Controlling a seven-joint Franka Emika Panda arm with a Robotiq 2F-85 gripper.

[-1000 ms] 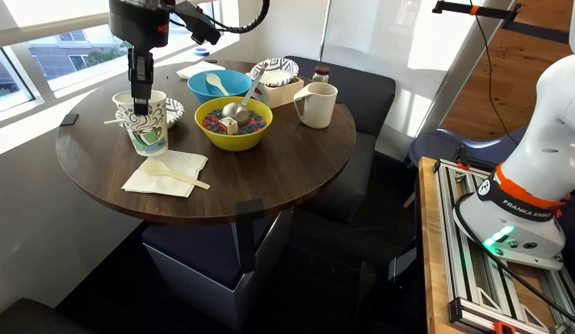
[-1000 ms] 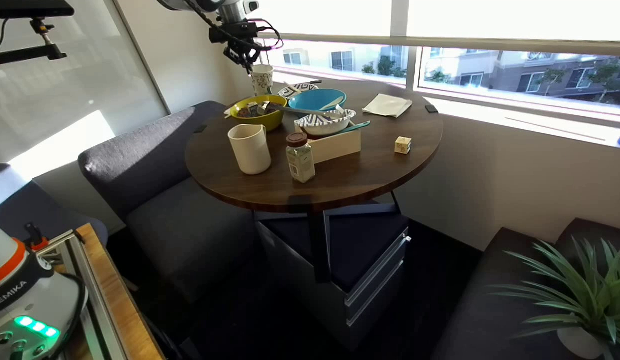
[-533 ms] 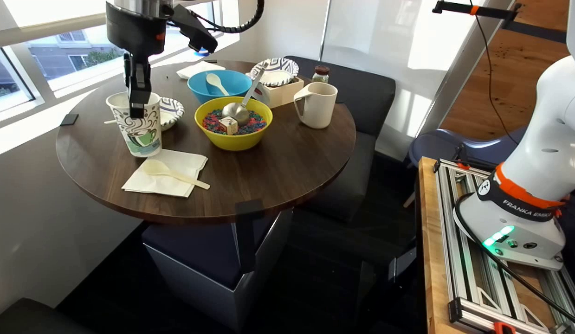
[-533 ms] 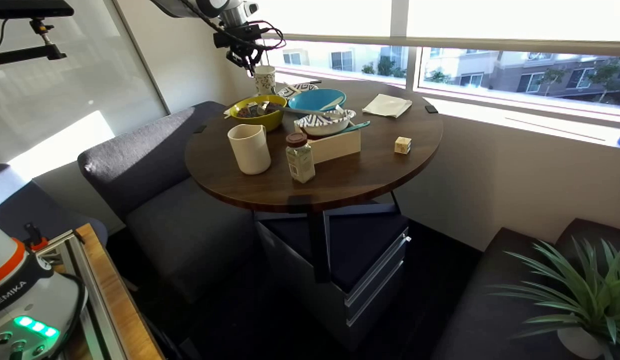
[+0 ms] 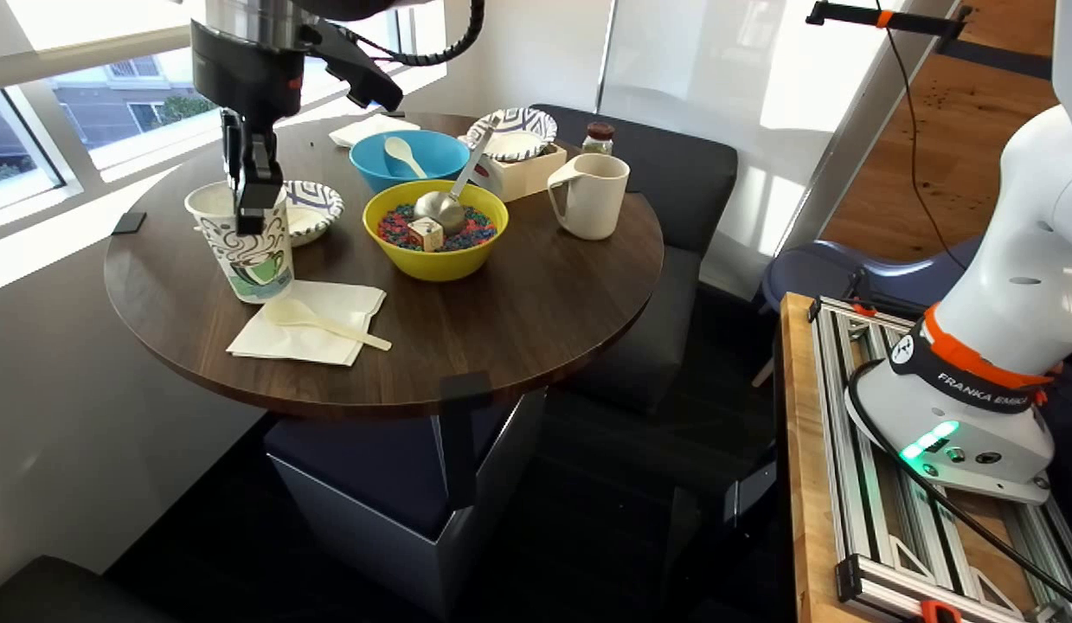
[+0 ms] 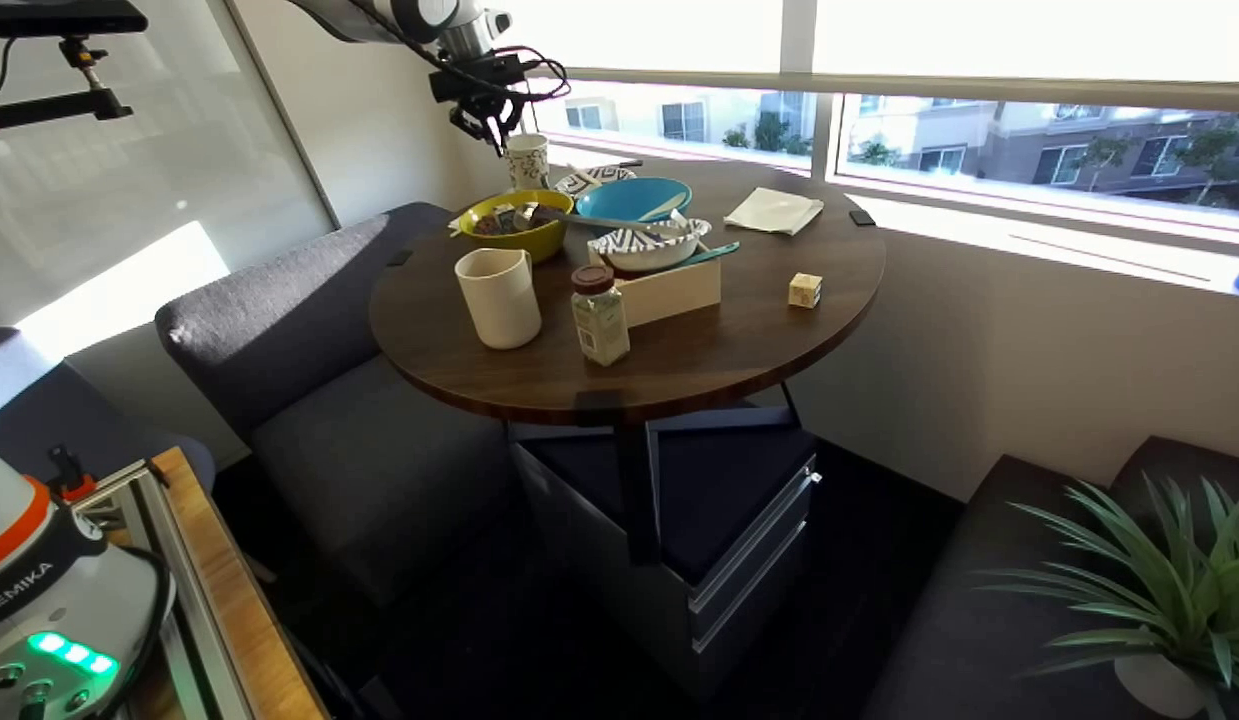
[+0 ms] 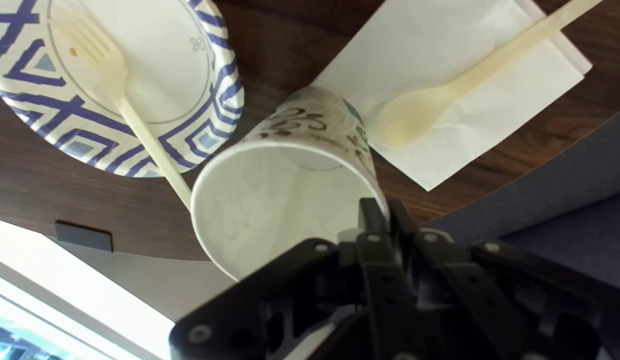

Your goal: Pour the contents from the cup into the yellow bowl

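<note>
The pale paper cup (image 5: 260,264) with dark swirl and green markings stands near the napkin, leaning slightly. It also shows in an exterior view (image 6: 528,165), behind the yellow bowl. In the wrist view the cup (image 7: 274,200) shows a pale inside with no contents visible. My gripper (image 7: 387,212) is starting to open on its rim, one finger inside and one outside; the gripper (image 5: 252,221) is above the table's near-left part. I cannot tell whether the base touches the table. The yellow bowl (image 5: 436,266) holds coloured bits, a metal scoop and a block; it also shows in an exterior view (image 6: 547,242).
A napkin (image 5: 328,342) with a pale spoon (image 5: 306,318) lies beside the cup. A patterned paper plate (image 5: 315,208) with a fork (image 7: 144,135) is behind it. A blue bowl (image 5: 440,156), a cream mug (image 5: 594,203), a wooden box (image 5: 531,173) and a jar (image 6: 601,325) stand farther off.
My gripper and the cup have moved left and downward in an exterior view, away from the yellow bowl and toward the napkin's left side. The grip on the rim is starting to loosen.
</note>
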